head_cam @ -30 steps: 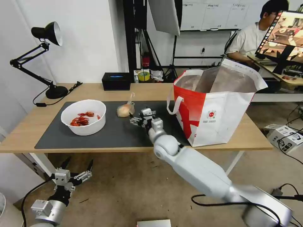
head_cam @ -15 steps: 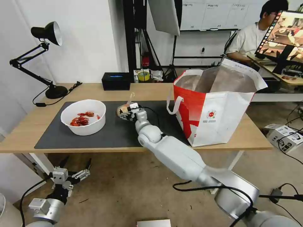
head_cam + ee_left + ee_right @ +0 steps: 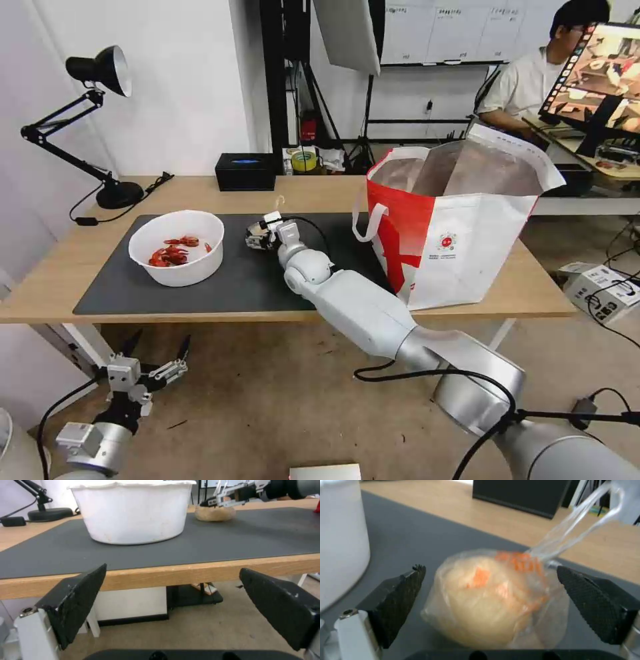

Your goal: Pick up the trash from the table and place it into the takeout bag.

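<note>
Both fingers of the right gripper [image 3: 490, 605] straddle the knotted bag [image 3: 493, 600], apart; closing low on the lump should hold it.

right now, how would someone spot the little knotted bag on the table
Find the dark grey mat on the wooden table. Between the white bowl and the red-and-white takeout bag, the right gripper has its open jaws around the small clear bag. It alone holds a yellowish lump, knotted on top.

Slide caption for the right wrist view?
Open right pincer straddles the knotted bag on the mat.
</note>
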Available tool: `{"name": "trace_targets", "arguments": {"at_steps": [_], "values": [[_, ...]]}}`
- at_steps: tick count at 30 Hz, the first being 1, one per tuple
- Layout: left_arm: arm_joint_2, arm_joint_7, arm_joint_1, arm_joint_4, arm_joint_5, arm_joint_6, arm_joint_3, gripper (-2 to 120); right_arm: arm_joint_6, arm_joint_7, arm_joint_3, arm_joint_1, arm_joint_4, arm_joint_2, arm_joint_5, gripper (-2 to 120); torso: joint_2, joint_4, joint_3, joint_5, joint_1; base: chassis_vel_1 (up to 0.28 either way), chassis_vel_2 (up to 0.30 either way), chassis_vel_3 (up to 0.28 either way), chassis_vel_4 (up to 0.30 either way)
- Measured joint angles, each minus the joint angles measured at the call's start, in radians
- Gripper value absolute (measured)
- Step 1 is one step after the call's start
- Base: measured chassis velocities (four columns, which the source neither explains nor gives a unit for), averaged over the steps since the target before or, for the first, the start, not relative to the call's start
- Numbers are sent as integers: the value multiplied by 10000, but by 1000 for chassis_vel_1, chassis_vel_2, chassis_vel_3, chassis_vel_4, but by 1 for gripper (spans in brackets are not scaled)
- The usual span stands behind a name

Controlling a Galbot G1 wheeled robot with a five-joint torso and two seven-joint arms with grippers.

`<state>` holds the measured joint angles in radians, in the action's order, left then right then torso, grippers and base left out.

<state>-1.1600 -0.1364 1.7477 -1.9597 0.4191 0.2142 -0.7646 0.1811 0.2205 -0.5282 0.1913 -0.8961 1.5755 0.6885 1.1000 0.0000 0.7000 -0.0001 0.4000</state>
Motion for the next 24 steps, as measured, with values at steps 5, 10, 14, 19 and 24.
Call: {"name": "trace_targets", "arguments": {"at_steps": [5,10,14,19,24], "values": [[-12,-6,4,-36,-18,1,17,100,124,-106,-73,0,146,-6,38,100,0,0,0,1,0,0,0,0,0],[-43,-12,4,-29,-25,9,35,100,193,-127,-75,13,158,-12,105,100,0,0,0,1,0,0,0,0,0],[-73,-16,2,-25,-40,32,56,100,211,-125,-72,63,125,-17,130,95,0,0,0,1,0,0,0,0,0],[-97,-19,41,-36,-44,91,30,100,264,-71,-14,97,87,-32,232,75,0,0,0,1,0,0,0,0,0],[-76,-20,95,-81,-40,132,-33,100,301,-12,40,145,14,-43,373,55,0,0,0,1,0,0,0,0,0]]}}
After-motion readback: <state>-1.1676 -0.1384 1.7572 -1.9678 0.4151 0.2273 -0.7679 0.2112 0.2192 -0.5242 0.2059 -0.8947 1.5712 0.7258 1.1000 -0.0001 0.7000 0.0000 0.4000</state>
